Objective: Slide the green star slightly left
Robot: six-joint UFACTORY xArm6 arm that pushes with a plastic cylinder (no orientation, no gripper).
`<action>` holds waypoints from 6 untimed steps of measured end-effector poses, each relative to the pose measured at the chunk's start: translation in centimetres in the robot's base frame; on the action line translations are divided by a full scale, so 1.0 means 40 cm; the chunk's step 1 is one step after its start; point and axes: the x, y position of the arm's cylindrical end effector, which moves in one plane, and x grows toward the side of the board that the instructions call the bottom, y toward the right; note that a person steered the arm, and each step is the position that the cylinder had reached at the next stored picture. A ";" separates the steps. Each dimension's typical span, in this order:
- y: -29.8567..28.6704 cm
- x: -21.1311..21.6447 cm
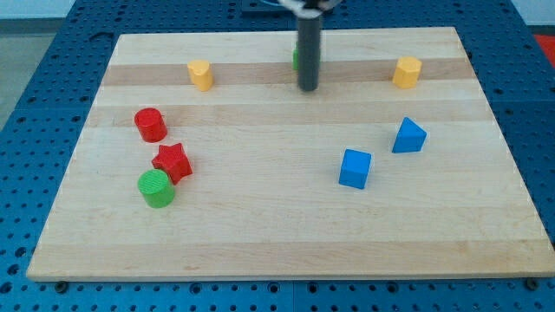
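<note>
Green block (296, 59), shape hidden, peeks out at the view's top behind my rod.
My tip (308, 88), a bare dark cylinder grasping nothing, rests on the pale wooden board (260, 234) just below it.

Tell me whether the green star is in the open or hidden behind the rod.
Mostly hidden: only a green sliver shows at the rod's left edge, shape unreadable. My tip rests just below it.
</note>
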 end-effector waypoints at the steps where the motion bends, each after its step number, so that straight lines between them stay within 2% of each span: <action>1: 0.124 -0.129; 2: 0.135 -0.213; 3: 0.061 -0.200; 6: -0.107 0.051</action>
